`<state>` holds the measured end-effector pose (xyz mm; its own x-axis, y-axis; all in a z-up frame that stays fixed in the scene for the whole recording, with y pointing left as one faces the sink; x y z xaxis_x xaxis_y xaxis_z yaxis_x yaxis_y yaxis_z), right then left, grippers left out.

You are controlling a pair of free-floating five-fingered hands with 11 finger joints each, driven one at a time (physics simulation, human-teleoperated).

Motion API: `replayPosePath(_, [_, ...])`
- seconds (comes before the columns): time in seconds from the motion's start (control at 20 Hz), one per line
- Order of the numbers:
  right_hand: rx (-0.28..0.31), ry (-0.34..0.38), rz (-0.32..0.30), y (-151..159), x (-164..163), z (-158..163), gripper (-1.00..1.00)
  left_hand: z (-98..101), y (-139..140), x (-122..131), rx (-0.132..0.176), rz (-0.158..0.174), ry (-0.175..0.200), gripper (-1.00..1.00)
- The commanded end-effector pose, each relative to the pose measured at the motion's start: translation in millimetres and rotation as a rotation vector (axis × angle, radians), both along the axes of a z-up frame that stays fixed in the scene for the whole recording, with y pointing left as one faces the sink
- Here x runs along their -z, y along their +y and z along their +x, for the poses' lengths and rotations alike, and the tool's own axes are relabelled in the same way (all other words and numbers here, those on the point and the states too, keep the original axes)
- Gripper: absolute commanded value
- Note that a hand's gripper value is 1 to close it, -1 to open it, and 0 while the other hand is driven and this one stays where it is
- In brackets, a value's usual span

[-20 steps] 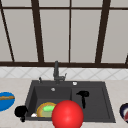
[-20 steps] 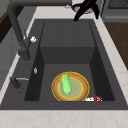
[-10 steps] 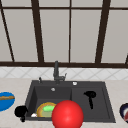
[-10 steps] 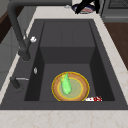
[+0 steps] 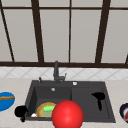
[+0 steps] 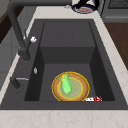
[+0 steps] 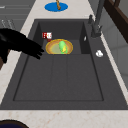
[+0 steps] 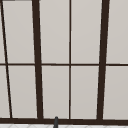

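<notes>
The flat right half of the sink (image 5: 87, 110) is left bare, so open room is offered there beneath the right hand (image 5: 98, 98). The deeper left basin is taken up by a plate (image 6: 70, 87) with a green thing (image 6: 65, 83) on it, and a small red and white item (image 6: 94, 99) lies just beside its rim. The back edge is blocked by the faucet (image 5: 56, 71). A red ball (image 5: 67, 114) stands before the sink's front edge.
</notes>
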<state>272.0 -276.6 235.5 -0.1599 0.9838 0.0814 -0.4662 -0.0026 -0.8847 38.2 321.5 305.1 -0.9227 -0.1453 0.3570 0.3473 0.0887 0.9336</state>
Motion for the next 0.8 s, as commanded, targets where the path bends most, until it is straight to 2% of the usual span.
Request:
replayPosePath(0.0, [-0.020, -0.041, -0.004, -31, 4, -6, -1.00, 0.0, 0, 0, 0.000, 0.000, 0.000, 0.00])
replayPosePath(0.2, [-0.005, -0.071, 0.003, -63, 12, -16, -1.00, 0.0, 0, 0, 0.000, 0.000, 0.000, 0.00])
replayPosePath(0.75, [-0.012, -0.138, 0.010, -153, 35, -26, -1.00, 0.0, 0, 0, 0.000, 0.000, 0.000, 0.00])
